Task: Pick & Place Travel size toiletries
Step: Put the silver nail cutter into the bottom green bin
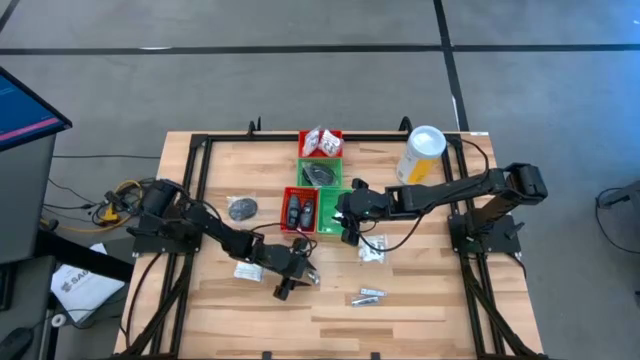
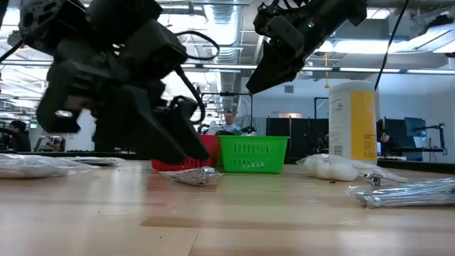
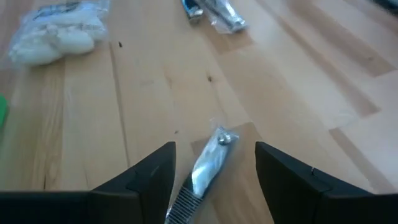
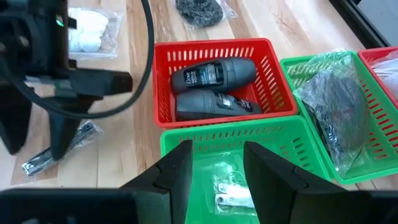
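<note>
A silvery wrapped clipper (image 3: 208,165) lies flat on the wooden table. My left gripper (image 3: 214,171) is open, low over the table's near middle (image 1: 292,283), one finger on either side of the clipper and clear of it. My right gripper (image 4: 221,168) hangs open and empty above a green tray (image 4: 230,146) that holds silvery wrapped pieces (image 4: 230,193). The red tray (image 4: 161,81) beside it holds two dark grey bottles (image 4: 214,87). A white sachet (image 3: 56,34) and silvery tubes (image 3: 214,14) lie loose on the table.
Another green tray (image 4: 292,65) holds a dark bagged item, with a red tray (image 1: 320,142) beyond it. A tall yellow canister (image 1: 422,152) stands at the far right. A dark round bagged item (image 1: 242,208) and a second white sachet (image 1: 247,268) lie near my left arm.
</note>
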Action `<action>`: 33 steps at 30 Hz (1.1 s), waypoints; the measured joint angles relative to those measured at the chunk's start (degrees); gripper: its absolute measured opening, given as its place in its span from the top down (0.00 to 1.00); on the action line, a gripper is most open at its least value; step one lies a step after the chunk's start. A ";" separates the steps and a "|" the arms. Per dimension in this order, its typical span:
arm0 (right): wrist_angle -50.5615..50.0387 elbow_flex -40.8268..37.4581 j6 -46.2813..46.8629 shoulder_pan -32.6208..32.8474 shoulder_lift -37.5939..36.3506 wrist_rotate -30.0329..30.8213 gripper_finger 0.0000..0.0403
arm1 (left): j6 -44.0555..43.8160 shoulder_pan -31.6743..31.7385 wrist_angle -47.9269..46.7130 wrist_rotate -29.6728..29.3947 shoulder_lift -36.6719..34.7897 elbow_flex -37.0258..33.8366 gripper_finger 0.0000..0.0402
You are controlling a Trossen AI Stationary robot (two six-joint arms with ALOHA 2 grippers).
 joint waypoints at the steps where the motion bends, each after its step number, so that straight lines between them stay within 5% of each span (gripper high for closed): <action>1: 0.04 0.00 0.00 0.02 0.00 0.00 0.67 | 0.01 0.01 -0.16 -0.30 0.57 0.33 0.48; 11: -0.39 -0.02 0.00 0.04 0.02 0.00 0.67 | -0.87 0.02 0.35 -0.29 4.21 1.22 0.51; 20: -0.42 -0.02 0.00 0.04 0.02 -0.01 0.68 | -0.80 0.04 -0.79 -0.42 3.23 1.09 0.89; 33: -0.40 -0.02 -0.01 0.05 0.04 -0.12 0.68 | -5.15 -0.11 -0.95 -5.19 -2.67 1.00 0.89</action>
